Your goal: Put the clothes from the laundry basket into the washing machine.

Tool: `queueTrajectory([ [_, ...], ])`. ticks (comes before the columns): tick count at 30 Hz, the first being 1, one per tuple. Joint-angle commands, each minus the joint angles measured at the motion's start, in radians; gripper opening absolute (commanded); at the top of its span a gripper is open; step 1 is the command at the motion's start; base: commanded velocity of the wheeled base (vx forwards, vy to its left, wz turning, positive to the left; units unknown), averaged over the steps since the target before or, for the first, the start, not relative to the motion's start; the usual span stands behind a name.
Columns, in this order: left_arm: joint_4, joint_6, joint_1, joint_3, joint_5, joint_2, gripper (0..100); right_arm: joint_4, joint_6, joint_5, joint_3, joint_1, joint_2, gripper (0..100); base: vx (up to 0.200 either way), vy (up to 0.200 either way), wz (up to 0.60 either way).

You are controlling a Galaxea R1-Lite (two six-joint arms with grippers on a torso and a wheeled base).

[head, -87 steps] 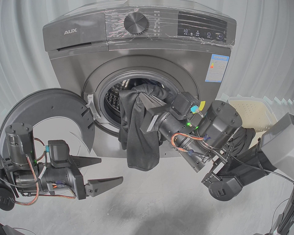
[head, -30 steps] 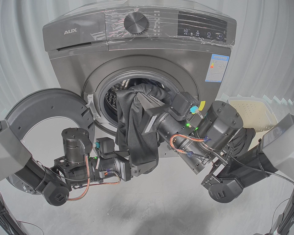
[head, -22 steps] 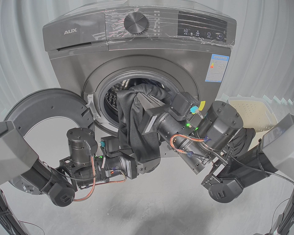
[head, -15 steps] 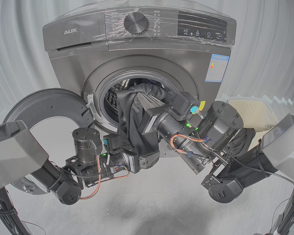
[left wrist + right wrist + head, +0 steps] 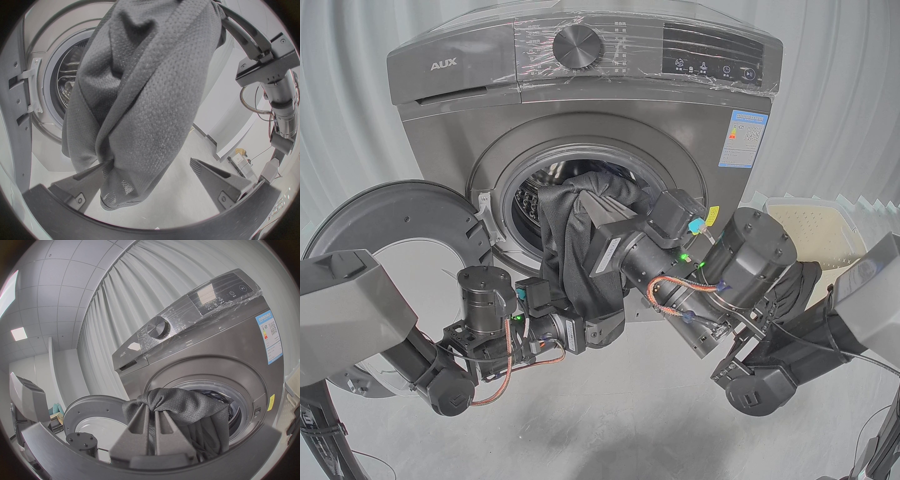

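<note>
A black mesh garment (image 5: 575,262) hangs out of the washing machine's drum opening (image 5: 528,203) and down its front. My right gripper (image 5: 590,206) is shut on the garment's bunched top at the mouth of the drum; in the right wrist view the gripper (image 5: 152,410) pinches the gathered cloth (image 5: 184,405). My left gripper (image 5: 606,325) sits at the garment's lower end. In the left wrist view it (image 5: 150,184) stands open, and the hem of the garment (image 5: 140,93) hangs between its fingers, touching one finger (image 5: 90,175).
The machine's round door (image 5: 406,225) is swung open to the left. A cream laundry basket (image 5: 819,231) stands to the right of the machine, with dark cloth (image 5: 800,281) draped at its near edge behind my right arm. Grey floor lies in front.
My left arm has come in from the lower left to the garment's hanging end, and the hem has bunched up a little. The right arm has kept still, holding the garment.
</note>
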Motion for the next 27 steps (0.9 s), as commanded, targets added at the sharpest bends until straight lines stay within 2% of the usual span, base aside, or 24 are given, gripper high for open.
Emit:
queueTrajectory([
  [1,0.000,0.000,0.007,-0.005,0.000,0.006,100,-0.001,0.000,0.000,0.002,0.000,-0.002,0,0.000,0.000,0.00],
  [9,-0.009,0.002,-0.001,-0.024,0.009,0.006,100,0.000,0.000,0.000,0.002,0.002,0.000,0,0.000,0.000,0.00],
  [17,-0.088,0.002,-0.028,-0.064,0.053,0.031,100,0.002,0.000,-0.002,0.000,0.003,0.000,0,0.000,0.000,0.00],
  [19,-0.094,0.014,-0.031,-0.064,0.076,0.036,100,0.000,0.000,-0.002,0.000,0.003,0.001,0,0.000,0.000,0.00],
  [20,-0.094,0.022,-0.031,-0.061,0.078,0.037,0,0.000,0.000,-0.002,0.000,0.003,0.001,0,0.000,0.000,0.00],
  [23,-0.115,0.038,-0.034,-0.061,0.079,0.052,0,0.000,0.000,-0.002,0.002,0.003,0.003,0,0.000,0.000,0.00],
  [27,-0.149,0.040,-0.042,-0.050,0.086,0.042,0,0.003,0.002,-0.002,0.002,-0.004,0.006,0,0.000,0.000,0.00],
])
